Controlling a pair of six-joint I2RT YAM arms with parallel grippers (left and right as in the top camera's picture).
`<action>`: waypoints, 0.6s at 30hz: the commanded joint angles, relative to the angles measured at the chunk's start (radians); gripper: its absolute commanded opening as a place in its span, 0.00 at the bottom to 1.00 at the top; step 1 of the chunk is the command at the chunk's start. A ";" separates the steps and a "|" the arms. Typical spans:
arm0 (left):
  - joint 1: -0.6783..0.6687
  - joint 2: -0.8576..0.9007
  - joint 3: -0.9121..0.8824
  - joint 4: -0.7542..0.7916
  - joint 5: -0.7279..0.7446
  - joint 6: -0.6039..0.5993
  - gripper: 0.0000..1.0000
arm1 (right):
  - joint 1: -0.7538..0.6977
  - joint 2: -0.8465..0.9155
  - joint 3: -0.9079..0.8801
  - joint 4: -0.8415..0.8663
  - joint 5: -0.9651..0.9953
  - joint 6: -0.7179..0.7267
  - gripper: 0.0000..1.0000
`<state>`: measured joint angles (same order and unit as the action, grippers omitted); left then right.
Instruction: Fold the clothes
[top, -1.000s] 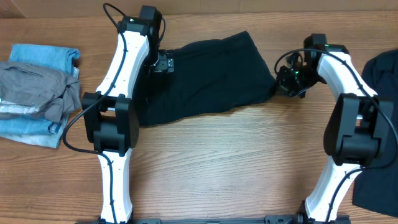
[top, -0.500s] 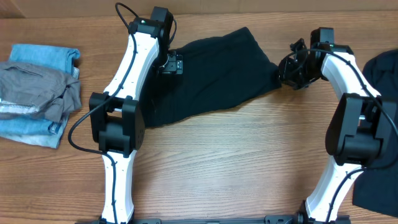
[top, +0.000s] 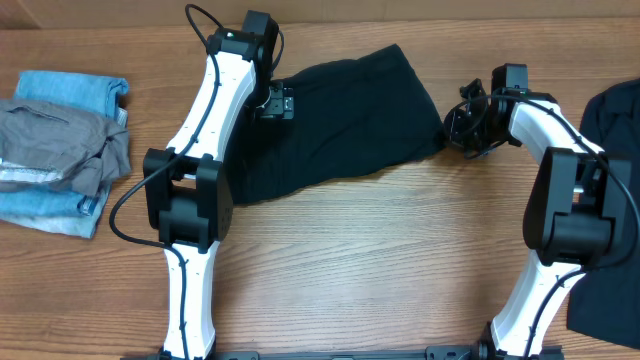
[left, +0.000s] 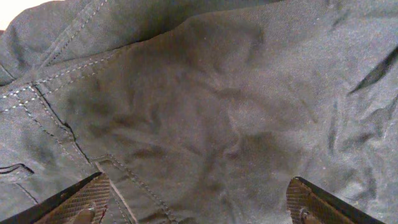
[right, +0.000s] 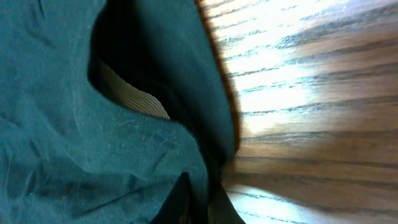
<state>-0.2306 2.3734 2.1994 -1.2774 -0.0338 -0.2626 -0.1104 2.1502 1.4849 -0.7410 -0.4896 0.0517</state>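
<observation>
Across the far middle of the table (top: 350, 260) the black shorts (top: 340, 120) lie spread, their right edge pinched by the right gripper (top: 462, 128), seemingly to spread it out, while the left gripper (top: 275, 103) hovers over the left part, fingers wide apart.

shorts (top: 340, 115): matt black cloth, stitched seams | lining (right: 134, 99): pale ribbed knit | table (top: 380, 260): smooth wood, faint sheen | arms (top: 205, 110): glossy white plastic | pile (top: 60, 150): soft matt cloth
</observation>
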 joint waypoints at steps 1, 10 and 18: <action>-0.004 -0.015 -0.005 -0.002 0.001 0.005 0.90 | -0.043 -0.007 0.031 -0.051 0.011 0.000 0.04; -0.013 -0.015 -0.005 -0.029 0.109 -0.069 0.85 | -0.178 -0.027 0.039 -0.282 0.081 0.006 0.04; 0.000 -0.012 -0.181 0.085 0.105 -0.100 0.73 | -0.132 -0.028 0.041 -0.304 0.099 0.057 0.04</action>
<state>-0.2340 2.3726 2.0941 -1.2419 0.0528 -0.3439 -0.2710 2.1475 1.5116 -1.0405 -0.3920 0.0841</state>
